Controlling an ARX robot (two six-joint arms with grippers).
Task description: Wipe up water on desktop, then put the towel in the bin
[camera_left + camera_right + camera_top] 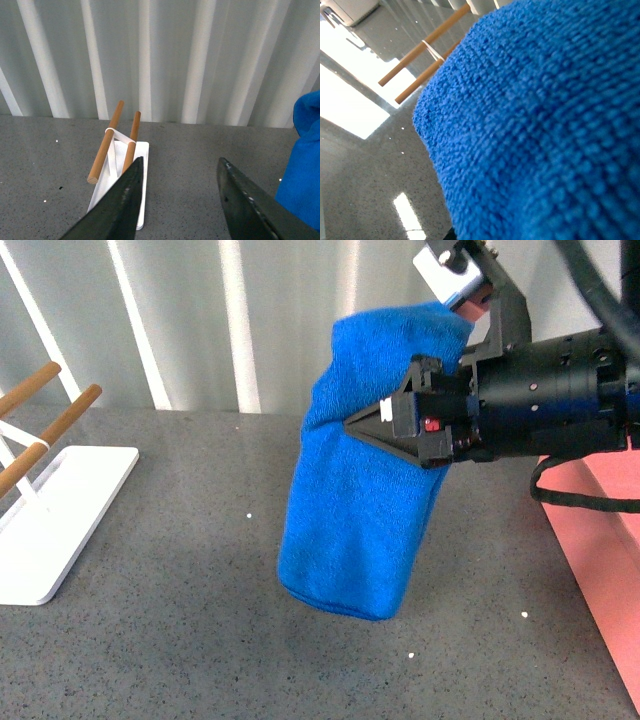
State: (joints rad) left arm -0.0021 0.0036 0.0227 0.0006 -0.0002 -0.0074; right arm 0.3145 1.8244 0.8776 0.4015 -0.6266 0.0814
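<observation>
Grey speckled counter [200, 640] nearest. Above it, hanging limp and clear: blue towel [350, 530], pinched in its upper part by right tool [352, 427], closed tight on the pile. Soft, light, floppy, probably damp; best gripped across the thick fold. Gaping and empty: left tool [180, 161]. Just beside, rightward: pink bin [600, 560]. Farther left, white rack [60, 510].

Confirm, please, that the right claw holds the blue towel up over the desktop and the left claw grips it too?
Not quite: the left claw grips nothing; the left wrist view shows it open, with the towel apart from it. The right claw does hold the towel up over the desktop.
</observation>
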